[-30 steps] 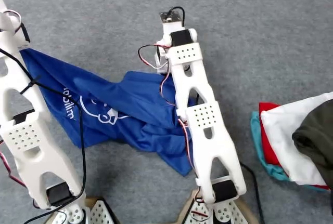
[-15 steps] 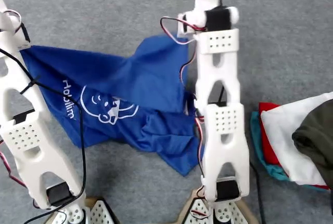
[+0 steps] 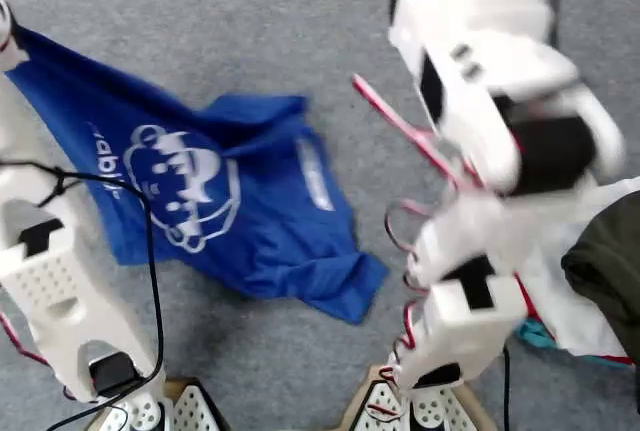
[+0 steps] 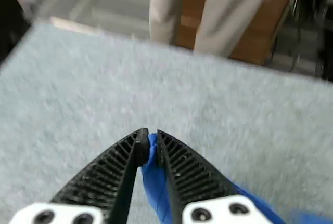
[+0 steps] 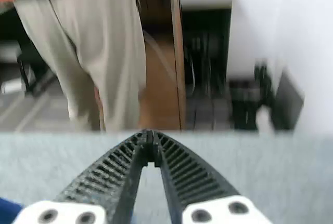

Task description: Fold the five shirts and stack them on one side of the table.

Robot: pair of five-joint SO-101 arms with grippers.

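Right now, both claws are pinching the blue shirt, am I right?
Not quite. Only the left claw is pinching the blue shirt. The right claw is shut with nothing between its fingers, as the right wrist view shows.

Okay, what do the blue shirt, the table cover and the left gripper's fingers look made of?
The blue shirt looks like soft matte knit, likely cotton jersey: it drapes and wrinkles. The table cover seems grey felt or low carpet, fuzzy and mottled. The fingers of the left gripper look like black ribbed plastic, possibly printed.
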